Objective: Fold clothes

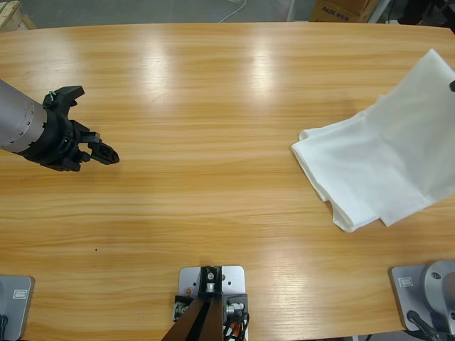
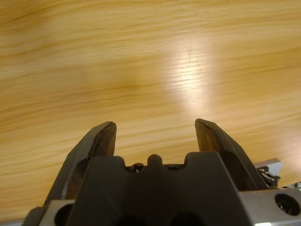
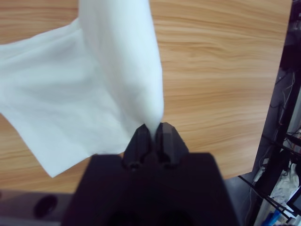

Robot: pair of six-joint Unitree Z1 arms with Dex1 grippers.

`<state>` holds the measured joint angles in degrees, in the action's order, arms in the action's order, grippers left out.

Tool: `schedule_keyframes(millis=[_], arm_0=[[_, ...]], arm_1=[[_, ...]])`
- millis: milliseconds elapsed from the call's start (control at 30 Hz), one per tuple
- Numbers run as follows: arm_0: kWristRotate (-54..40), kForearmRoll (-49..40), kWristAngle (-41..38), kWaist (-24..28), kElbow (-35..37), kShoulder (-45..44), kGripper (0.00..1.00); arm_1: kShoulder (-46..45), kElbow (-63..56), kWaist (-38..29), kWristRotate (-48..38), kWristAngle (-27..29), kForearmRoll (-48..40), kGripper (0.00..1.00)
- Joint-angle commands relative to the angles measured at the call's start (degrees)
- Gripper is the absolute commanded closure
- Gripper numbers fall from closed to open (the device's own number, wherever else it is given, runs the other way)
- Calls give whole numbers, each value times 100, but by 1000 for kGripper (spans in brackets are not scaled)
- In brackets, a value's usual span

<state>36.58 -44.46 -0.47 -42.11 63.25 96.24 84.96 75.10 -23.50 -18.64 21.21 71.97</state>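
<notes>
The right claw [image 3: 154, 126] pinches the T-shirt [image 1: 384, 167] at the surface's [image 1: 213, 106] right edge, lifting a fold. The left claw [image 2: 155, 129] hangs open and empty; next it likely needs to grip the cloth too.

the left arm [image 1: 15, 117] is a smooth silver-grey cylinder that ends in a black housing. its left hand [image 1: 105, 153] is all black, with a small forked black bracket behind it on the arm's upper side. seen from the wrist, that hand has a blocky dark body with two small screws set just behind the two tapered fingers [image 2: 214, 139], and silver plates with round holes flank the body. the right hand [image 3: 154, 134] is black too, with short, narrow fingertips.
</notes>
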Motion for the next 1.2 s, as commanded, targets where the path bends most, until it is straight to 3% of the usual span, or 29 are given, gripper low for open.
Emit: schedule_keyframes(millis=[33, 300, 467, 600, 767, 1200], arm_0=[[60, 101, 74, -43, -173, -62, 340], [60, 131, 81, -43, -181, -27, 340], [60, 131, 82, -43, -211, -55, 340], [58, 136, 82, -43, -208, -50, 340], [51, 138, 86, -43, -208, -53, 340], [51, 150, 88, -43, -348, -71, 339]], arm_1=[[191, -59, -893, -244, -3, 115, 1000], [926, 73, -2652, -1121, -68, 217, 1000], [1232, 35, -3132, -1434, -484, -314, 1000], [1154, -391, -3656, -1714, -474, -1010, 1000], [757, -621, -3788, -1840, -498, -1217, 1000], [574, -1220, -4407, -1805, -1776, -2210, 1000]])
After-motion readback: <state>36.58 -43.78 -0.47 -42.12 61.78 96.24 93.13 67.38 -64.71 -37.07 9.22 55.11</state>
